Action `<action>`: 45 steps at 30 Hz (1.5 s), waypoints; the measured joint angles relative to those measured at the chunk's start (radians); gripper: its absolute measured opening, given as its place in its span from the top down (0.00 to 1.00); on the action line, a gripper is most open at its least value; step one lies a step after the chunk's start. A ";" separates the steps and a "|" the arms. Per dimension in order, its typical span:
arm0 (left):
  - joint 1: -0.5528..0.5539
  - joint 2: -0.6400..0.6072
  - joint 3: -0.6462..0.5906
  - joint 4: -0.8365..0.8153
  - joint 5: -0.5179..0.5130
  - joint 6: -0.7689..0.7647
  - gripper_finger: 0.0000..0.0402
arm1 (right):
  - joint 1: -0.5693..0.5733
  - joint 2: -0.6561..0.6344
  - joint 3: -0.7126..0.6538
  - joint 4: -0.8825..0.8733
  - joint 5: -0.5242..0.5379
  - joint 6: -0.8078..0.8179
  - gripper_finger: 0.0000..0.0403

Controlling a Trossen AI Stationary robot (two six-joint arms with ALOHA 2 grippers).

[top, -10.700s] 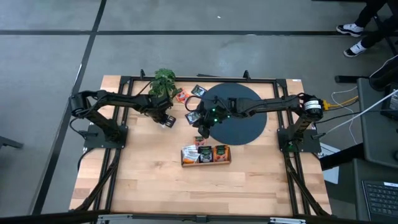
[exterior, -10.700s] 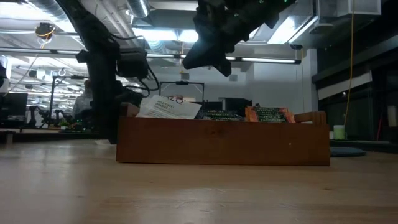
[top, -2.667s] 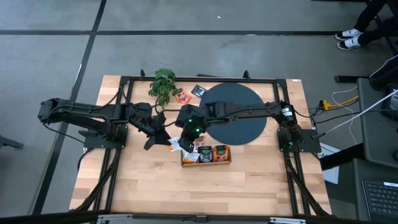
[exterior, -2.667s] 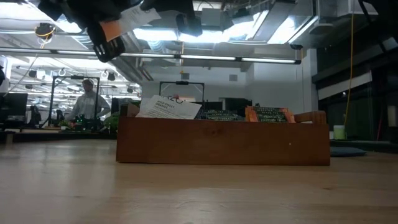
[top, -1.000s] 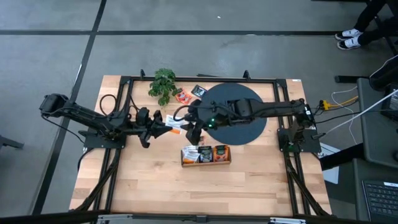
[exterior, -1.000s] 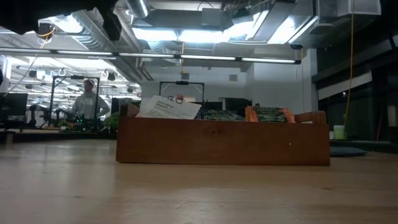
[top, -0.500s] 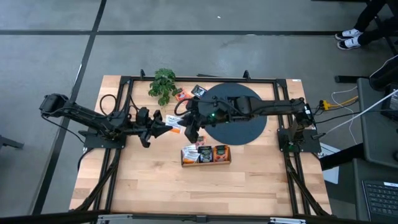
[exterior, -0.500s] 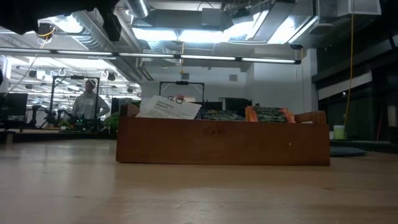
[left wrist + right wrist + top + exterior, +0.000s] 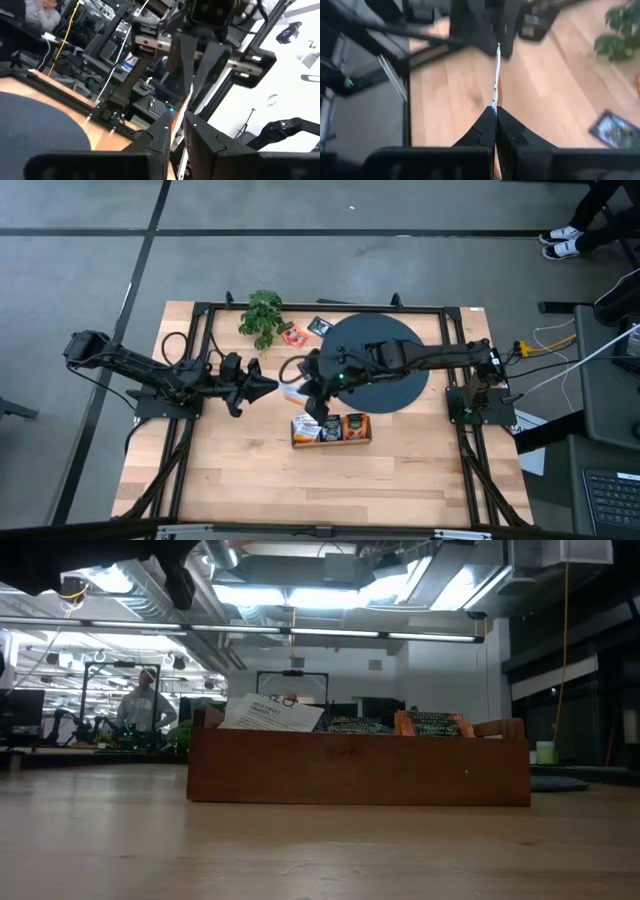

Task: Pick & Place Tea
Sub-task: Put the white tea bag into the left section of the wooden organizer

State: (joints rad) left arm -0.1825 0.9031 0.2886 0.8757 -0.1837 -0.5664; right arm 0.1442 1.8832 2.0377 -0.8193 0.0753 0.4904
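One tea packet (image 9: 291,392), white with orange, hangs above the wood between my two grippers, seen edge-on in both wrist views (image 9: 496,75). My right gripper (image 9: 303,392) comes from the disc side and is shut on it (image 9: 495,116). My left gripper (image 9: 270,388) faces it from the table's left. Its fingers (image 9: 178,131) stand a little apart with the packet's other end (image 9: 176,122) between them. More tea packets stand in the wooden box (image 9: 331,429). My right gripper pinches the packet's near end (image 9: 495,102) between its two fingers, which slant down from the table's right. The packet stands on edge, lifted clear of the table, and reaches toward the left gripper. My left gripper has the packet's far end between its parted fingers; whether they touch it I cannot tell.
The black disc (image 9: 385,365) lies behind the right arm. A green plant (image 9: 262,315) and two loose packets (image 9: 293,334) (image 9: 319,326) sit near the far edge. The low view shows the box's front wall (image 9: 358,775). Bare wood lies toward the near edge.
My right gripper has taken hold of the packet that my left gripper held out. The packet now sits a little nearer the right gripper. My left arm has nearly kept its place, but my right gripper has moved a little toward the near edge.
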 joint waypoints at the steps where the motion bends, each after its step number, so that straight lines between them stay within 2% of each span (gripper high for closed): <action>1: 0.000 0.000 0.000 -0.009 0.000 -0.007 0.87 | 0.007 0.000 0.000 -0.026 -0.002 0.001 0.99; 7: 0.000 0.000 0.000 -0.058 0.012 -0.043 0.84 | 0.051 -0.022 0.000 -0.166 0.000 -0.037 0.99; 11: 0.000 0.000 0.000 -0.064 -0.015 -0.049 0.83 | 0.078 -0.022 -0.001 -0.209 0.000 -0.101 1.00; 15: 0.000 0.000 0.000 -0.064 -0.032 -0.051 0.83 | 0.092 -0.040 -0.106 -0.172 -0.005 -0.107 1.00; 19: 0.000 0.000 0.000 -0.064 -0.032 -0.071 0.83 | 0.096 -0.094 -0.295 0.028 -0.052 -0.108 1.00; 24: 0.000 0.000 0.000 -0.070 -0.030 -0.083 0.83 | 0.096 -0.157 -0.544 0.379 -0.130 -0.107 1.00; 30: 0.000 0.000 0.000 -0.079 -0.028 -0.085 0.83 | 0.097 -0.172 -0.750 0.580 -0.168 -0.107 1.00; 33: 0.000 0.000 0.000 -0.105 -0.028 -0.086 0.83 | 0.097 -0.172 -0.819 0.680 -0.174 -0.108 1.00; 36: 0.000 0.000 0.000 -0.124 -0.031 -0.086 0.83 | 0.091 -0.172 -0.860 0.699 -0.162 -0.108 1.00; 45: 0.000 0.000 0.000 -0.136 -0.067 -0.085 0.83 | 0.051 -0.169 -0.885 0.756 -0.148 -0.133 1.00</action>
State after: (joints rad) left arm -0.1825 0.9031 0.2890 0.7402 -0.2505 -0.6518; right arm 0.1956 1.7145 1.1522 -0.0631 -0.0729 0.3579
